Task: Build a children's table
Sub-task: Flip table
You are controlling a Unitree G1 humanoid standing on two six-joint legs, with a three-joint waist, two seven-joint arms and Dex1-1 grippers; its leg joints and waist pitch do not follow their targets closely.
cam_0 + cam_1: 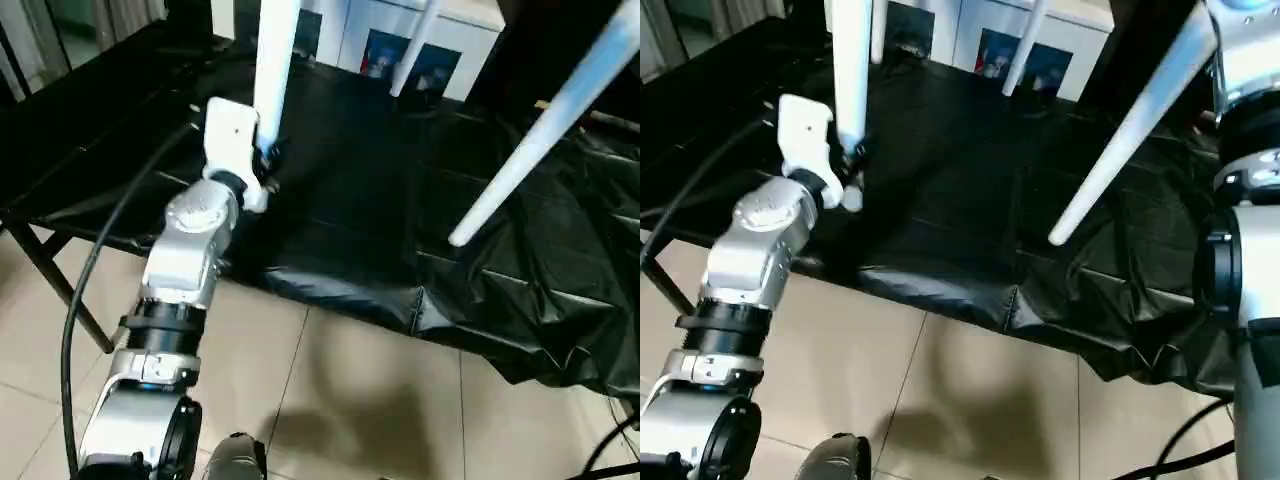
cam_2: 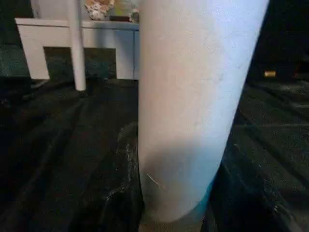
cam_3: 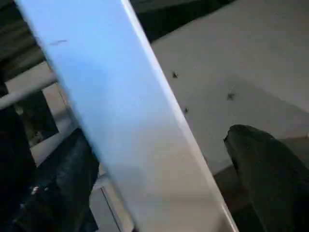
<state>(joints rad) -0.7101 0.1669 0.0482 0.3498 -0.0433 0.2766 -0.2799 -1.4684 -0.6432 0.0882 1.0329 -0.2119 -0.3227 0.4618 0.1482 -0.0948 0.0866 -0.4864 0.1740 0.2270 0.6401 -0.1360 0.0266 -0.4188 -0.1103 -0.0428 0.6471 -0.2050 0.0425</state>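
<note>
White table leg (image 2: 193,106) between left jaws.

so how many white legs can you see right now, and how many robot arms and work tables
white table legs: 4 (one at the left gripper, near leg; two far legs; slanted leg)
silver robot arms: 2 (left arm; right arm)
black-covered work table: 1
total: 7

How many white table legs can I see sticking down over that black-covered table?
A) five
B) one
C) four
C: a near leg by the left tool, a slanted leg on the right, and two thin far legs before the cabinet, all above the black cloth.
</note>
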